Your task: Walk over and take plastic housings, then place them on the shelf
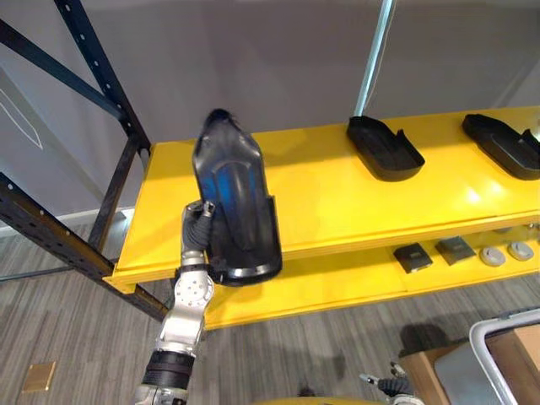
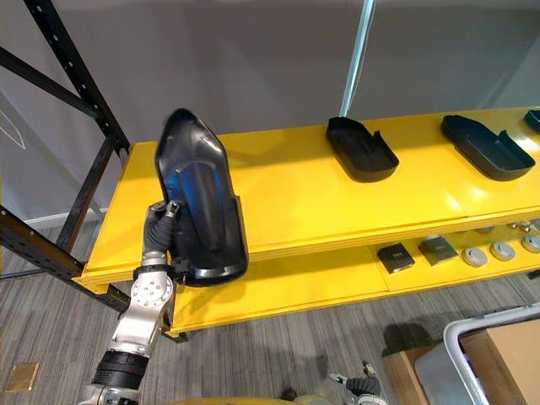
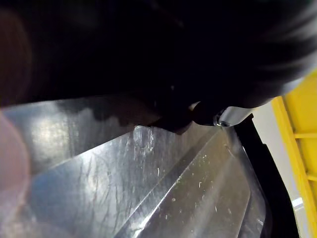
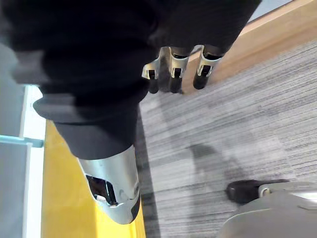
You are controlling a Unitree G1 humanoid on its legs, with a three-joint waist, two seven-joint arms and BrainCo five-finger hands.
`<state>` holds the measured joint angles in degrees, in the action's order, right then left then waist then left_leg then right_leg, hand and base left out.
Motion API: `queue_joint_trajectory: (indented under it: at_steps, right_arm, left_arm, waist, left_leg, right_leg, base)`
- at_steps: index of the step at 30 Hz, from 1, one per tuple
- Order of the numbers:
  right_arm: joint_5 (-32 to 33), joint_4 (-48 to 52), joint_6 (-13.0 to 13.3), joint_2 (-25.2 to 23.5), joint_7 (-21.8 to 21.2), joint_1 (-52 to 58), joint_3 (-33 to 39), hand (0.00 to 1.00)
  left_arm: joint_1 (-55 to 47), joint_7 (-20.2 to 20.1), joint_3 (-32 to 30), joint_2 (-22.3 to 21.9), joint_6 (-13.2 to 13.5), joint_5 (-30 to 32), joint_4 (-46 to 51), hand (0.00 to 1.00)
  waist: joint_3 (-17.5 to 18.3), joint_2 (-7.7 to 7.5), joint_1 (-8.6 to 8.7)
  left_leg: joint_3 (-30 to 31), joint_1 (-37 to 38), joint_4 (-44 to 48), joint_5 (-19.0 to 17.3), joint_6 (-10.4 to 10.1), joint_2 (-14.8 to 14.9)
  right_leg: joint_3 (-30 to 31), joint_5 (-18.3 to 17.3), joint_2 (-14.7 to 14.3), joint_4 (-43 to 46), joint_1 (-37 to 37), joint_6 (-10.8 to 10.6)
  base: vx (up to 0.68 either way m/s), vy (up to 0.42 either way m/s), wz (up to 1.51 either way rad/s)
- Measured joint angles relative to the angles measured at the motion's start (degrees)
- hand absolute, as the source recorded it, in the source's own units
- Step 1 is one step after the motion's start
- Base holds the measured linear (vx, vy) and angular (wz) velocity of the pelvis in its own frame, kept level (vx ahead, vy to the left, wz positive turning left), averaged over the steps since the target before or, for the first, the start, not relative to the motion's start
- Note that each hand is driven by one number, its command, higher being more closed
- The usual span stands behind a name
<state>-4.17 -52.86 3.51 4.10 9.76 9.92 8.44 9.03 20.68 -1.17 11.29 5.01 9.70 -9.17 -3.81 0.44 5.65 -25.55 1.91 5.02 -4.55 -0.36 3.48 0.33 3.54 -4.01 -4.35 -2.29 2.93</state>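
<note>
My left hand (image 1: 201, 224) is raised at the left end of the yellow shelf (image 1: 337, 202), shut on the left edge of a long black plastic housing (image 1: 236, 202). The housing stands nearly upright, tilted over the shelf's front edge. The left wrist view looks close up at its glossy inner surface (image 3: 148, 188), with a fingertip (image 3: 228, 116) of that hand at its edge. Three more black housings (image 1: 384, 148) (image 1: 504, 143) lie flat on the shelf to the right. My right hand (image 4: 173, 74) hangs low over the floor, fingers relaxed and holding nothing.
A black perforated rack upright (image 1: 110, 93) rises at the shelf's left. The lower yellow board carries small dark parts (image 1: 413, 256) and round grey pieces (image 1: 494, 255). A grey bin (image 1: 506, 363) with a cardboard box stands on the floor at the lower right.
</note>
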Motion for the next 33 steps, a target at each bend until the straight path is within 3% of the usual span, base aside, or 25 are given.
queue_joint_trajectory:
  at_steps: [6, 10, 13, 15, 22, 26, 27, 33]
  right_arm:
    - [-0.9, -0.1, -0.2, 0.1, -0.6, 1.1, 0.0, 0.00]
    - [-1.0, -0.1, -0.4, -0.2, -1.8, 2.0, -0.3, 0.00]
    - [-0.9, -0.3, -0.4, -0.1, -2.3, 3.1, -0.5, 0.00]
    - [-0.9, -0.3, -0.4, -0.1, -2.4, 3.1, -0.5, 0.00]
    - [-0.9, -0.8, -0.2, 0.1, -2.5, 2.9, -1.2, 0.00]
    - [-0.9, -0.7, 0.0, 0.8, -2.5, 2.3, -2.7, 0.00]
    - [-0.8, -0.7, 0.0, 0.8, -2.4, 2.2, -2.7, 0.00]
    - [-0.7, -0.3, 0.0, 0.9, -2.4, 2.2, -2.6, 0.00]
  left_arm:
    - [7.6, 0.6, -1.8, 3.1, -2.0, -1.9, -10.2, 1.00]
    - [16.2, 0.6, -1.7, 5.8, -2.7, -4.8, -20.3, 1.00]
    - [20.4, 0.6, -1.7, 6.6, -3.2, -6.4, -23.7, 1.00]
    - [21.6, 0.6, -1.6, 8.0, -3.2, -6.8, -25.0, 1.00]
    - [28.4, 0.5, -1.6, 11.5, -3.6, -7.0, -35.7, 1.00]
    - [33.9, 0.5, -1.7, 11.9, -5.1, -7.9, -42.4, 1.00]
    - [35.1, 0.5, -1.8, 11.9, -5.9, -7.9, -42.7, 0.00]
    - [37.0, 0.5, -2.5, 11.7, -6.5, -7.8, -44.0, 0.00]
  waist:
    - [-0.1, -0.24, 1.14]
    - [-0.1, -0.30, 3.23]
    - [-0.2, -0.44, 3.68]
    - [-0.2, -0.44, 4.85]
    - [-0.5, -0.33, 5.79]
    - [-2.5, -0.22, 6.07]
    - [-2.9, -0.21, 6.08]
    - [-3.8, -0.15, 6.34]
  left_leg:
    - [0.4, 1.2, -7.0, 2.8, -2.6, -1.7]
    - [1.1, 2.7, -10.4, 5.3, -2.1, -2.5]
    - [0.4, 2.7, -10.4, 5.4, -1.6, -2.7]
    - [0.3, 2.8, -10.4, 5.3, -1.5, -2.7]
    - [0.4, 2.8, -10.4, 5.1, -1.4, -2.6]
    - [0.0, 1.4, -10.4, 5.1, -1.4, -2.5]
    - [-0.4, 0.3, -10.4, 5.1, -1.4, -2.5]
    - [-1.4, -0.2, -10.5, 5.1, -1.4, -2.4]
  right_leg:
    - [1.1, 1.0, 0.0, -1.5, 1.6, -0.9]
    - [0.6, 1.8, -0.1, -1.3, 1.7, -1.2]
    - [1.5, 2.1, -0.1, -1.3, 1.7, -0.8]
    - [1.6, 2.2, -0.1, -1.3, 1.7, -0.8]
    - [3.3, 2.1, -0.3, -0.9, 2.6, -0.8]
    - [4.4, 2.3, -0.5, -0.1, 4.8, -0.5]
    - [4.8, 2.6, -0.6, 0.2, 6.0, -0.2]
    - [5.8, 3.0, -0.8, 0.2, 6.7, 0.0]
  base:
    - [-0.12, -0.026, -0.12]
    - [-0.03, 0.033, -0.05]
    - [0.03, 0.030, -0.14]
    - [0.05, 0.029, -0.07]
    - [0.01, 0.004, -0.13]
    - [-0.08, -0.001, -0.15]
    - [-0.05, 0.001, -0.17]
    - [-0.03, 0.004, -0.11]
